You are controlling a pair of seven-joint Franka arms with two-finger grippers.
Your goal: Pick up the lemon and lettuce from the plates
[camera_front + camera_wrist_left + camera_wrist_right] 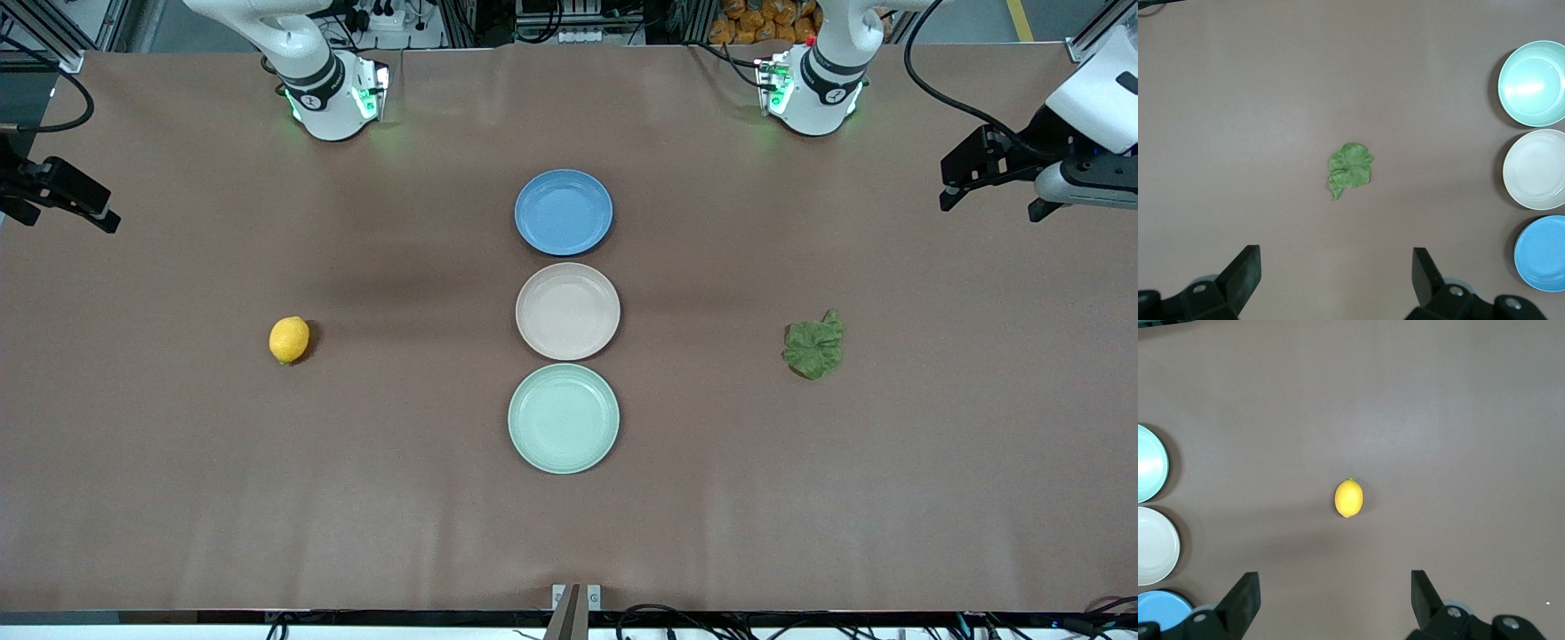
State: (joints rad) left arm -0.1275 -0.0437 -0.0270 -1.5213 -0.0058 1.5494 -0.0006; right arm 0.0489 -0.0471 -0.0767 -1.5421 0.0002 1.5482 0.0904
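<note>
Oddly, lemon (pixel 289 340) & lettuce (pixel 814 348) lie off the plates (pixel 567 311); left gripper (pixel 1331 280) & right gripper (pixel 1331 600) wait up high, fingers apart.

Lemon (pixel 289 340), lettuce (pixel 813 348) off bare plates (pixel 567 311)

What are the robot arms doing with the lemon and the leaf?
Nothing is being held right now. The lemon lies on the table toward the right arm's end, the lettuce toward the left arm's end. All three plates in the middle are empty. The left gripper and right gripper wait open at the table's ends.
</note>
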